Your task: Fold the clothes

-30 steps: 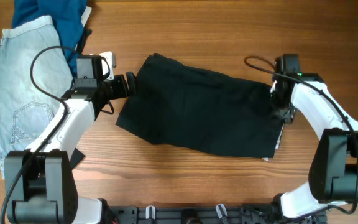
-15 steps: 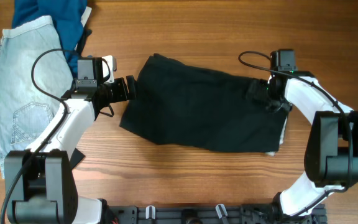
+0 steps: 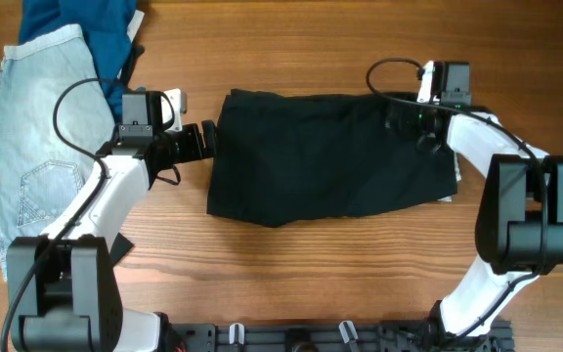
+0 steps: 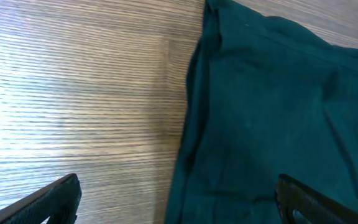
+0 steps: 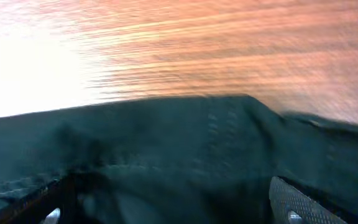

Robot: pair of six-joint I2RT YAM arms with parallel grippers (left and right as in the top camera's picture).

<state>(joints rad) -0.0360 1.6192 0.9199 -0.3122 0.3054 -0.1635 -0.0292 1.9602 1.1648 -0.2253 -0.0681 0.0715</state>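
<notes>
A black garment [image 3: 330,156] lies flat in the middle of the wooden table, its long side running left to right. It looks dark teal in the left wrist view [image 4: 278,112] and the right wrist view [image 5: 185,143]. My left gripper [image 3: 208,140] is open at the garment's left edge, one finger over bare wood and one over the cloth [image 4: 179,208]. My right gripper [image 3: 413,122] is at the garment's upper right corner. Its fingers are wide apart with cloth lying between them [image 5: 173,208].
Light blue jeans [image 3: 37,137] and a dark blue garment [image 3: 76,29] are piled at the far left. A bit of white cloth [image 3: 448,200] peeks out at the black garment's right edge. Bare wood [image 3: 291,49] lies behind the garment.
The right gripper moved up from the garment's right edge to its upper right corner. The garment swung from tilted to straight. The left gripper stayed almost still.
</notes>
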